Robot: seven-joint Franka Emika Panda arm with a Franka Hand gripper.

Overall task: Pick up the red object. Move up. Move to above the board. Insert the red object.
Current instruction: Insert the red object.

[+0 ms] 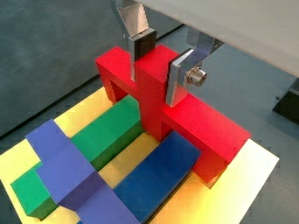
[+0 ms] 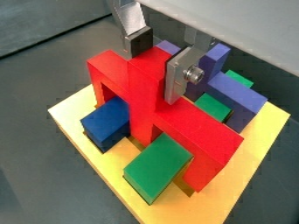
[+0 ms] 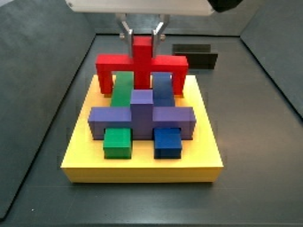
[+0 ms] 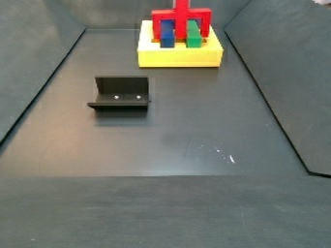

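Observation:
The red object [image 1: 205,127] is held upright just above the yellow board [image 1: 254,179], its legs down among the blocks; it shows in both side views [image 3: 112,64] [image 4: 165,19] and in a wrist view [image 2: 117,77]. My gripper [image 1: 160,70] hangs straight above it, with its silver fingers on either side of the centre stub and no gap showing. It shows the same way in a wrist view [image 2: 156,68] and a side view [image 3: 143,40]. The board [image 3: 142,168] [image 4: 181,56] [image 2: 267,122] lies flat on the dark floor.
A purple cross block [image 3: 142,113], green blocks [image 3: 116,142] and blue blocks [image 3: 168,142] sit on the board beside the red legs. The fixture [image 4: 120,94] stands on the floor apart from the board, also in a side view [image 3: 196,55]. Dark walls bound the floor.

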